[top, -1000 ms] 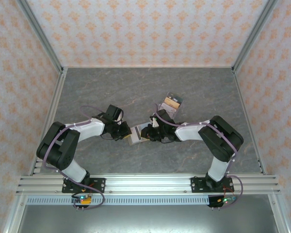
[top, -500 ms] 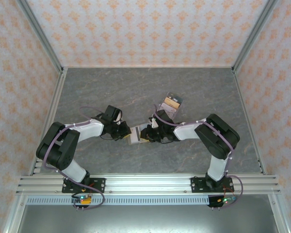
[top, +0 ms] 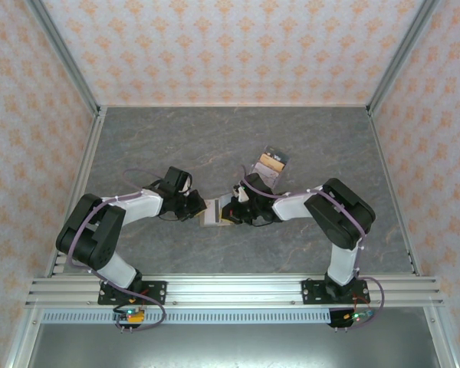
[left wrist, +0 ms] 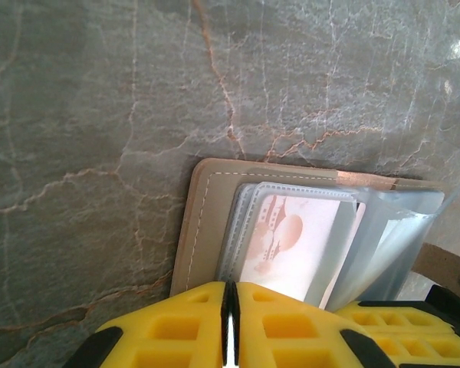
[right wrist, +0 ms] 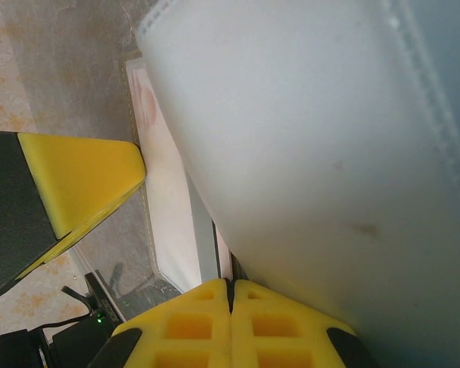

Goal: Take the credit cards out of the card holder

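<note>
Card holder (top: 217, 212) lies opened flat on the grey stone-patterned table (top: 176, 138), toward the near side, with both arms bent inward so their tips meet over it. From the left wrist we see its tan stitched cover (left wrist: 203, 230) and a fan of clear sleeves (left wrist: 391, 238) rising from the spine. One credit card (left wrist: 287, 245), pale with a pinkish-orange print, sits in a low sleeve, not yet drawn out. Left gripper (top: 202, 208) is slightly open. In its own view the yellow pads (left wrist: 169, 330) nearly meet with nothing visible between them, and the cover's edge runs under them. We read this as a gripper still slightly open at the holder. Right gripper (top: 234, 212) comes in from the opposite side, clenched. Its pads (right wrist: 192, 322) meet along a thin seam, and a broad milky sleeve leaf (right wrist: 307, 153) bows up from just beside that seam. Whether the leaf is truly caught between the pads or only leaning on them we cannot tell. Our judgement is that the leaf is held aside to expose the card beneath, so extraction has hardly begun. A glossy clear packet (top: 270, 162) lies well apart, farther back, and seems to play no part. The risk as we see it is that the soft sleeves may spring back over the card once let go.
</note>
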Robot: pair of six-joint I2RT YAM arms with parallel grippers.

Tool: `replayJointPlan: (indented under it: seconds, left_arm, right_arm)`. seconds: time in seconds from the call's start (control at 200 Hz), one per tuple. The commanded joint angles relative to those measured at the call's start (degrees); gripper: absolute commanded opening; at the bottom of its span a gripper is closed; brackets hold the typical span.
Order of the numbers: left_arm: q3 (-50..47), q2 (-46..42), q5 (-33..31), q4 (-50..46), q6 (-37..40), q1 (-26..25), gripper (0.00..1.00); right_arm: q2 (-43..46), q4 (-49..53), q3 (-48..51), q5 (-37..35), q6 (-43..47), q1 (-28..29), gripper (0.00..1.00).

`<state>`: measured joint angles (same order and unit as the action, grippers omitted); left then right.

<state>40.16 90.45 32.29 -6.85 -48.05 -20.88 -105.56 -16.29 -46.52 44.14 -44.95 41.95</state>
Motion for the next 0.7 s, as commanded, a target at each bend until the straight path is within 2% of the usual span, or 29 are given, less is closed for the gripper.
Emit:
replayJointPlan:
  seconds: [0.0,0.375,0.5,0.696]
  left_arm:
    - [0.5,-0.1,0.8,-7.1,1.2,-1.3,0.14]
    - [5.0,-4.5,2.3,-9.9,3.5,0.7,0.25]
    - [4.6,-5.4,2.1,-10.3,3.5,0.8,0.25]
    - [1.7,-4.2,3.7,-6.7,1.8,0.8,0.19]
  right_arm:
    - [0.4,-2.3,-0.4,-3.4,0.6,0.5,0.0]
    - [3.0,0.5,1.3,-5.9,1.3,-0.2,0.0]
    - [3.6,1.0,1.6,-7.0,1.1,-0.3,0.0]
    - [3.7,1.8,2.0,-8.2,1.1,-0.4,0.0]
